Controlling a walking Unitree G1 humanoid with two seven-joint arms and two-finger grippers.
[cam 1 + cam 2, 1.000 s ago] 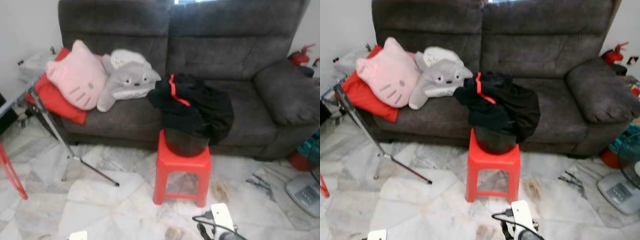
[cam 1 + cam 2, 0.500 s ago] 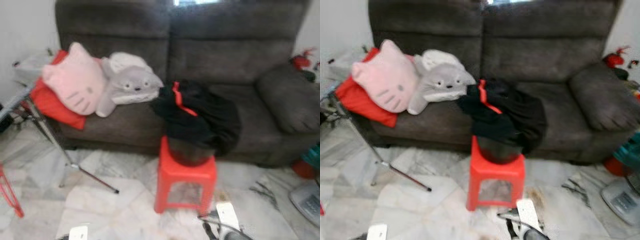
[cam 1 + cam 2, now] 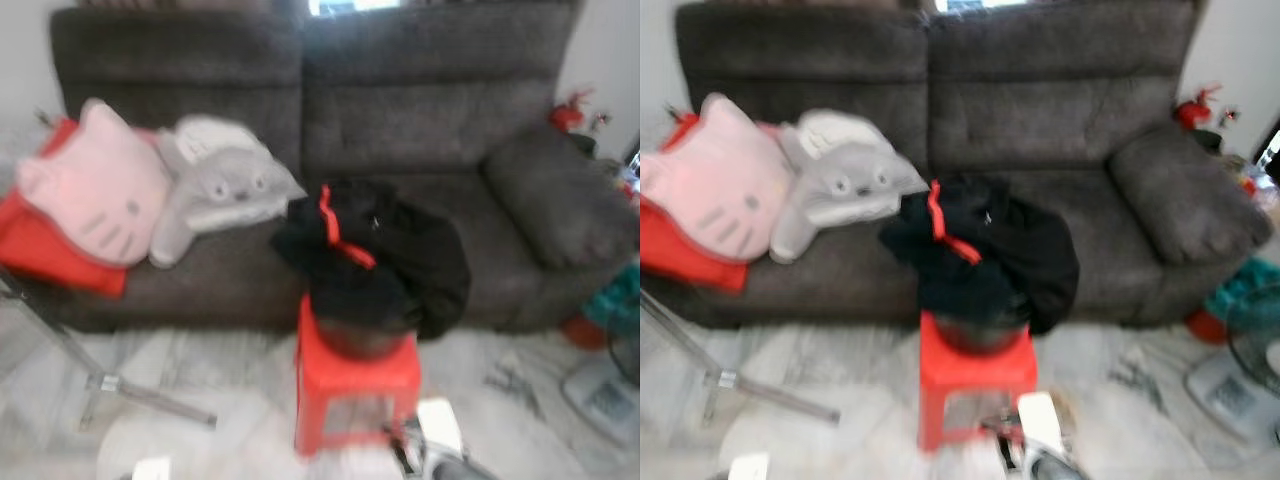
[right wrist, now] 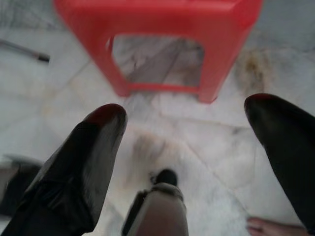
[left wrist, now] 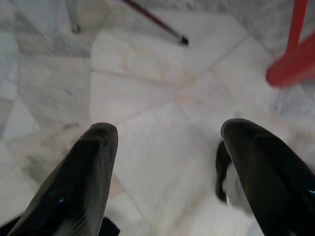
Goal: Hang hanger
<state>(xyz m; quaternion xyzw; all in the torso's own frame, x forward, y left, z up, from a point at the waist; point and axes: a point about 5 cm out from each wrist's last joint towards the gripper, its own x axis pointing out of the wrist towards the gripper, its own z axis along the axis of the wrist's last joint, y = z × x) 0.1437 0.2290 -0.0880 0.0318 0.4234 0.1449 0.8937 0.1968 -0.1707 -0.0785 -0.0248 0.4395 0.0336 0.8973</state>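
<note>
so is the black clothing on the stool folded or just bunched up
Bunched up: the black clothing lies in a crumpled heap over a dark tub on the red stool.

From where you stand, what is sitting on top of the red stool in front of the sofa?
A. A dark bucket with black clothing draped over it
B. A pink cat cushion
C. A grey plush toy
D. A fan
A: the red stool carries a dark bucket, with the black clothing piled over its rim and spilling back onto the grey sofa.
</note>
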